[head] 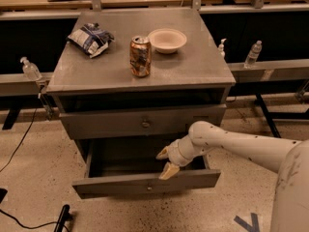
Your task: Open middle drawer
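Hovering over the open drawer, the gripper (pixel 166 162) is sitting at the end of the white speckled arm (pixel 241 146), which is reaching in from the right. Its two tan fingers (pixel 169 170) are standing apart and are gripping nothing. The lower one is pointing down at the top edge of the drawer front, and whether it is touching the metal cannot be told.

That drawer is the middle drawer (pixel 120 183). It is standing pulled well out of the grey metal cabinet (pixel 193 71), with its dark inside showing and its small round knob (pixel 147 188) facing outward. Above it, the taller-fronted top drawer (pixel 96 124) is sitting closed or nearly so, with its own knob (pixel 145 123) at the centre and a dark gap running just under the cabinet top.

On the cabinet top, an orange-brown drink can (pixel 140 56) is standing upright near the middle; its printing is showing as a pattern only, and no brand is reading clearly. A white bowl (pixel 167 40) is resting just behind and to the right of the can. A crumpled blue and white snack bag (pixel 91 37) is lying toward the back left, and its lettering is not legible either.

A clear plastic bottle (pixel 254 54) and a small pump bottle (pixel 221 47) are standing on the rail to the right of the cabinet, and another pump bottle (pixel 30 70) is standing on the left. A blue tape mark (pixel 248 222) is showing on the speckled floor beneath the arm.
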You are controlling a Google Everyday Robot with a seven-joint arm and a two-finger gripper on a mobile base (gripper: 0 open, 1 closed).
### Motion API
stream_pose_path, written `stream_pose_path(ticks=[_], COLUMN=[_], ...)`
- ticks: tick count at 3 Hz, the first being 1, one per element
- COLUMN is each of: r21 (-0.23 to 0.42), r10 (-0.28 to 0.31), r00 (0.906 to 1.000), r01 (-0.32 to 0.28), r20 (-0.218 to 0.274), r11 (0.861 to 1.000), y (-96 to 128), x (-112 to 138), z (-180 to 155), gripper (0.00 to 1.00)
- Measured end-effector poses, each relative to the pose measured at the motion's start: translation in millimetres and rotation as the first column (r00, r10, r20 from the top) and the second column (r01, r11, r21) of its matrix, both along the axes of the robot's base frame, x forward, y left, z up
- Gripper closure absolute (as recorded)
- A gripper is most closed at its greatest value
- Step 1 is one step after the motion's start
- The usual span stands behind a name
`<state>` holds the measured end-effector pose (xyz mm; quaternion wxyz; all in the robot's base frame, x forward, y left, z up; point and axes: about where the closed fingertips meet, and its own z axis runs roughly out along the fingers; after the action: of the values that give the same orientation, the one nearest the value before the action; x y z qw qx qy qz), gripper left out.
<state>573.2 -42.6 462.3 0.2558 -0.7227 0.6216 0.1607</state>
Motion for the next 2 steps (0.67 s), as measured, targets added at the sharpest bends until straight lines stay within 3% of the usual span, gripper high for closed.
stream_pose_path(ticks=[1, 2], r21=[0.084, 0.124], r10=[-0.028, -0.03], r00=[0.9992, 0.9976], r01=[0.031, 0.038], r20=[-0.028, -0.063], r11=[0.996, 0.992], y=[-2.5, -4.3], x=[21.7, 28.2], z=[0.6, -0.9], gripper=[0.85, 0.87])
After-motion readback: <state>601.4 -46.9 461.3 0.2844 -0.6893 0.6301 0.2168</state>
